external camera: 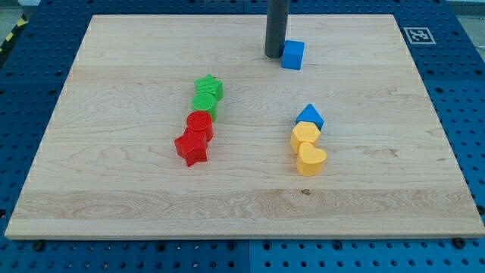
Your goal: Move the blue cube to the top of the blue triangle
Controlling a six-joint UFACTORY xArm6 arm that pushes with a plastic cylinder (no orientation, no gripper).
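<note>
Pale wood makes up the board (pixel 114 197), which lies on a blue pegboard table (pixel 23 114). Nearest the view's bottom, toward the right, a yellow heart (pixel 311 160) touches a second yellow block (pixel 305 136) just above it; that one's shape I cannot make out. The blue triangle (pixel 310 116) sits against the top of this yellow block, so the three form a short column. To the left of centre runs another chain: a red star (pixel 192 147) lowest, a red cylinder (pixel 200 123) touching it above, then a round green block (pixel 204 104), and a green star (pixel 209 87) at the top. Farther back, near the view's top, the blue cube (pixel 292 54) stands well apart from the blue triangle, above it and slightly left. My tip (pixel 274 54) rests on the board just beside the cube's left face, touching or nearly so. The arm carries no claw, only this straight dark rod. A black-and-white marker (pixel 416 34) sits at the board's top right corner.
</note>
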